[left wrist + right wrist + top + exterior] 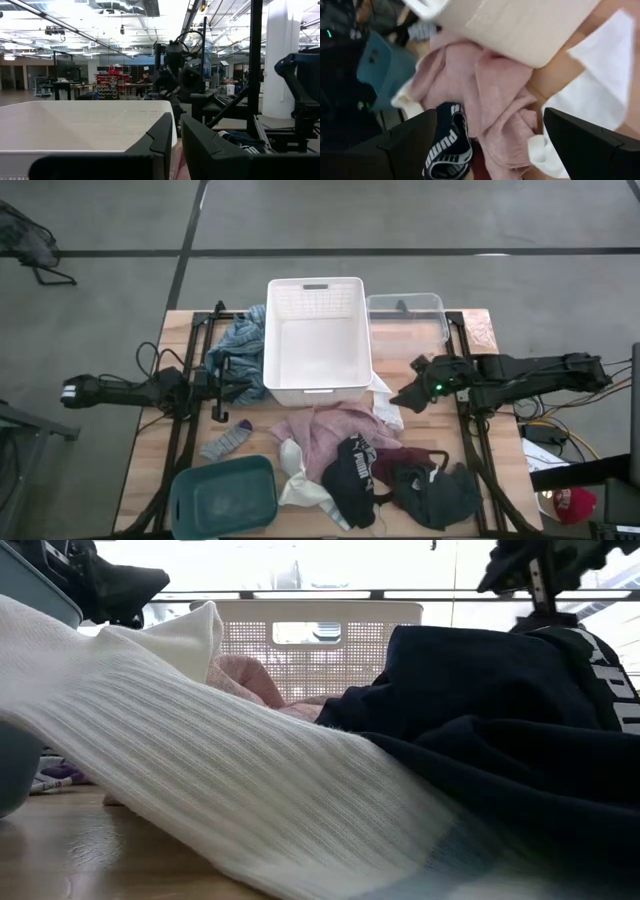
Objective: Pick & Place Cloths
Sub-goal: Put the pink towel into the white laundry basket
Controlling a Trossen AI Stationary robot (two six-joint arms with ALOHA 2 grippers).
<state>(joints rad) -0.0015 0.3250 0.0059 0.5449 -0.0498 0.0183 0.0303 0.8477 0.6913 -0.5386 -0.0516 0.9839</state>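
The cloths [345, 455] all lie outside the empty white basket [315, 335]; right gripper [405, 397] hovers spread apart, left gripper [222, 385] closed empty.

The high view looks down at a slant on the whole table [150, 445]. The low view sits at tabletop height, pressed close against a white ribbed cloth [200, 790], facing the white basket [320, 640]. Both wrist views also catch that basket: the left level, the right tilted downward.
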